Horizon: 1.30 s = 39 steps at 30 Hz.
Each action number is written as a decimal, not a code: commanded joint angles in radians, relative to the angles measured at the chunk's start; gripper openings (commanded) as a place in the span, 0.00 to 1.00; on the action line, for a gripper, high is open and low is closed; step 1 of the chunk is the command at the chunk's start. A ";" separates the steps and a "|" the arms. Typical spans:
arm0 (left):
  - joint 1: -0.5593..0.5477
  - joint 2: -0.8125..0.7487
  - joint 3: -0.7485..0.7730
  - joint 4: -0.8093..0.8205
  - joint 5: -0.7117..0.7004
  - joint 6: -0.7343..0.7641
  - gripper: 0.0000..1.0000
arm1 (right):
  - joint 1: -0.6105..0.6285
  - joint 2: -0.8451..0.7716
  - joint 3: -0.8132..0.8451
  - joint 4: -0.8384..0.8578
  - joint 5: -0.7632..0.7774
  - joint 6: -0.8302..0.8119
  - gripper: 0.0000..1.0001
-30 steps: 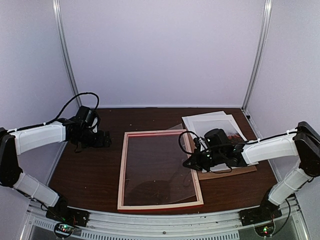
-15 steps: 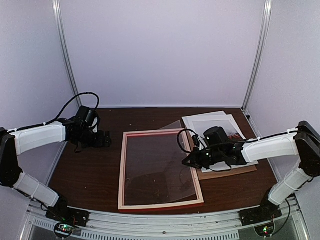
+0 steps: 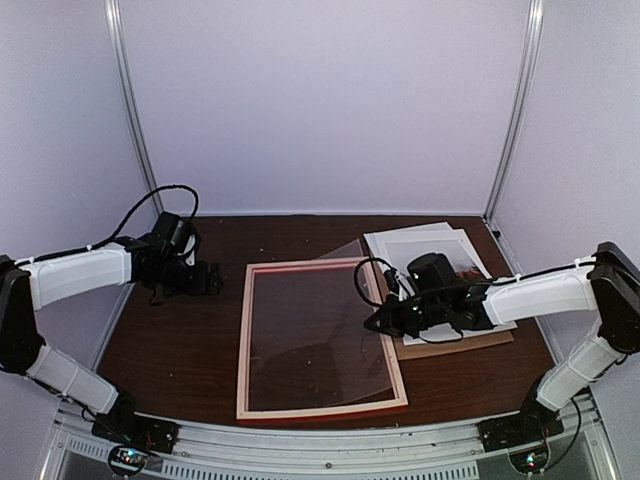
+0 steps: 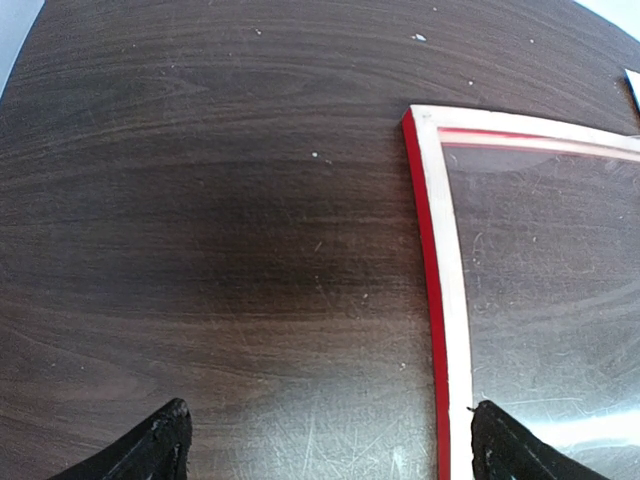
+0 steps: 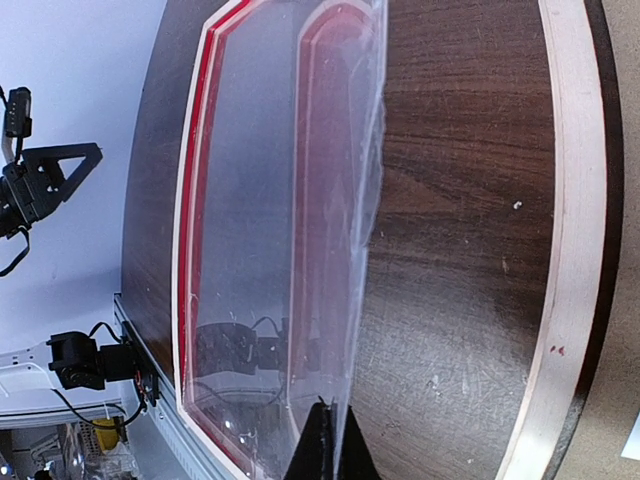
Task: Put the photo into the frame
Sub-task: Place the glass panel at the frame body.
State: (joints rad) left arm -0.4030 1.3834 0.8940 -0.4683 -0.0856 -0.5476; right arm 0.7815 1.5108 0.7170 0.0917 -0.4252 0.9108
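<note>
Clear sheet (image 3: 320, 320) pinched over the frame (image 3: 243, 340)

Glossy and transparent, the sheet tilts above the thin-railed frame, which lies pale wood up on the dark, scuffed table (image 3: 170, 340). The right gripper (image 3: 377, 324) pinches the sheet's right edge. The left gripper (image 3: 212, 278) hovers with fingers spread over bare wood left of the frame. Further right, a dark red sliver of the photo (image 3: 466, 270) shows between the white mat (image 3: 420, 243) and the brown board (image 3: 455, 345).

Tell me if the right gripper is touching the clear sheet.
Touching. In the right wrist view the right gripper is shut on the edge of the clear sheet, which runs out from between its tips.
</note>
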 commanded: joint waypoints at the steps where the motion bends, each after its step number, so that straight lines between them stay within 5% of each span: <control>1: -0.007 -0.018 -0.010 0.036 0.010 0.006 0.98 | 0.009 0.003 0.038 0.005 0.030 -0.034 0.00; 15: -0.007 -0.018 -0.012 0.035 0.015 0.006 0.98 | 0.009 0.013 0.048 -0.013 0.036 -0.049 0.01; 24: -0.007 -0.023 -0.014 0.035 0.017 0.008 0.98 | 0.009 0.025 0.051 -0.013 0.029 -0.053 0.15; 29: -0.007 -0.020 -0.015 0.035 0.018 0.008 0.98 | 0.009 0.034 0.059 -0.025 0.026 -0.062 0.32; 39: -0.008 -0.018 -0.018 0.035 0.023 0.008 0.98 | 0.011 0.064 0.080 -0.056 0.029 -0.078 0.44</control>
State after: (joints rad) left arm -0.4034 1.3834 0.8898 -0.4675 -0.0704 -0.5476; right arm 0.7815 1.5589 0.7631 0.0463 -0.4110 0.8581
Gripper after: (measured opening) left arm 0.977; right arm 0.414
